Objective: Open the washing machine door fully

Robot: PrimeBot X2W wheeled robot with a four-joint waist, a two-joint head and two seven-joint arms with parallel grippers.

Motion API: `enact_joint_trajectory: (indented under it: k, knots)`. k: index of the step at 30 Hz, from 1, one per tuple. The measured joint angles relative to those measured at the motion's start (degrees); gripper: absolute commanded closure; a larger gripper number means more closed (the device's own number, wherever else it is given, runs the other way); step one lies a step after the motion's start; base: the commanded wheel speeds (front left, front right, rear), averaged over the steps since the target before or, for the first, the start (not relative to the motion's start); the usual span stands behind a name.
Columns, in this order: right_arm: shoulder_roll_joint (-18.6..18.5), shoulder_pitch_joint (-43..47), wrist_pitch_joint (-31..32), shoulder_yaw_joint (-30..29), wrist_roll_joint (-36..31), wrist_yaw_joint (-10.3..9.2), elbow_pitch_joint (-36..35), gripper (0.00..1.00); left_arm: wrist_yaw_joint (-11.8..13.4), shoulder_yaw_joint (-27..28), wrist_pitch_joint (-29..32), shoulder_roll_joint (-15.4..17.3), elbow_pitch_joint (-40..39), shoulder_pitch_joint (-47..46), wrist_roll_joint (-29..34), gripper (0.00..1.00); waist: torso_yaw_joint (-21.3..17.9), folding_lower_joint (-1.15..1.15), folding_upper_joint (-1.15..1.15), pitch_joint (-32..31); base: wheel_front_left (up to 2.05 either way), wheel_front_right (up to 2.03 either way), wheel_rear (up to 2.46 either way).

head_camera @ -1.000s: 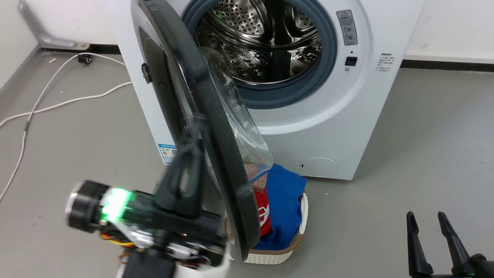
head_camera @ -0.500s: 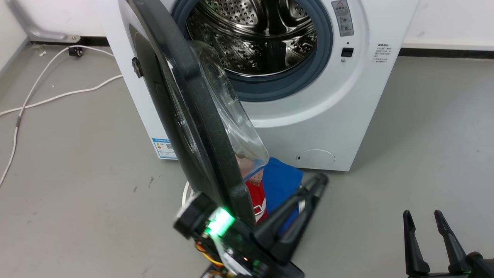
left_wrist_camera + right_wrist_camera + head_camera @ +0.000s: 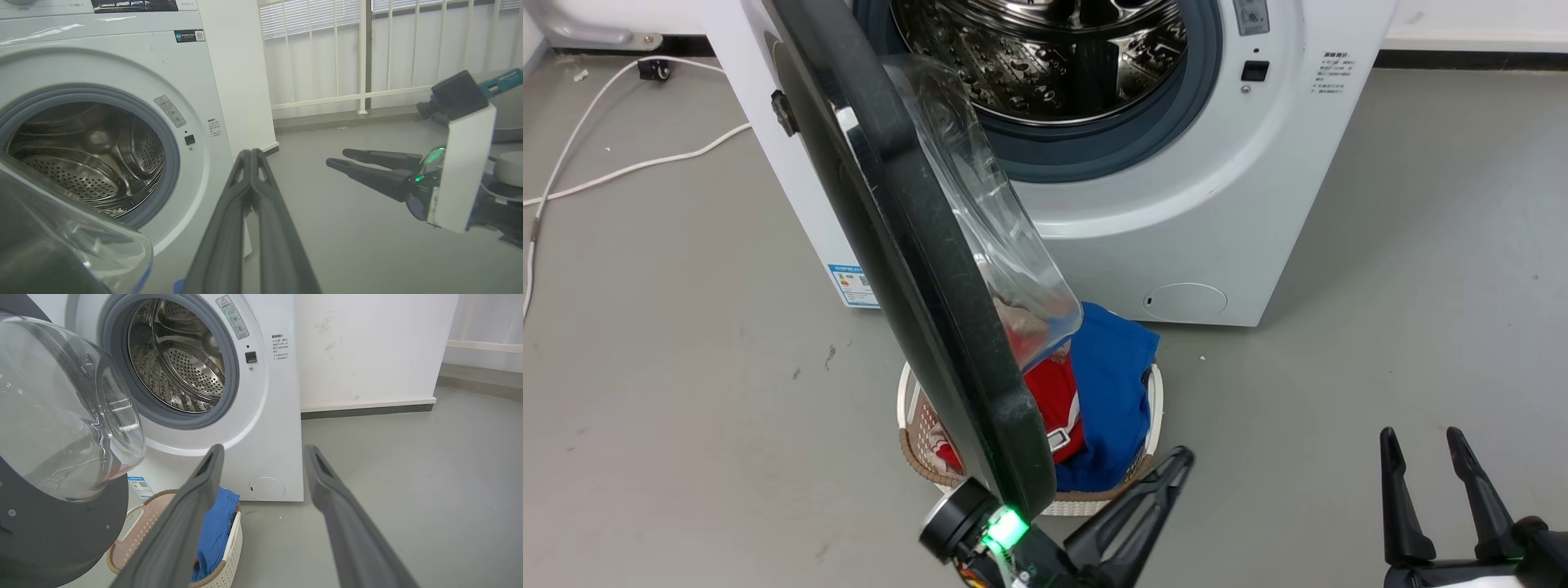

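Observation:
The washing machine door is black and round and stands roughly edge-on to me, swung well out from the white machine. Its clear glass bowl bulges toward the steel drum. My left gripper is shut with nothing in it, just below and right of the door's lower edge, apart from it. In the left wrist view its fingers are pressed together, the door glass at lower left. My right gripper stands open at the lower right, away from the door, with a wide gap in its own view.
A pale woven basket with blue and red clothes sits on the grey floor under the door. A white cable trails at the left. My right gripper also appears in the left wrist view, before a railing.
My left gripper has swung from the door's outer left side, under its lower edge, to its right, ending lower. The head camera has tilted down. The right gripper has held still.

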Motion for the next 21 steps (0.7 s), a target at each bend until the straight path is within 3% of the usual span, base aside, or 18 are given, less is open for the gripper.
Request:
enact_joint_trajectory:
  k: [10,21]
  knots:
    - [0.01,-0.38,0.00,-0.30,0.00,0.00,0.78,0.00,2.66,5.01,0.01,0.88,7.26,1.58,-2.63,1.00,1.21,0.00,0.00,0.88,0.00,0.00,0.00]
    - [0.01,0.21,0.00,-0.52,0.67,-0.01,1.51,0.00,4.08,9.15,-0.21,0.92,8.22,5.01,-3.42,1.00,3.89,0.00,0.00,-0.31,0.00,0.00,0.00]
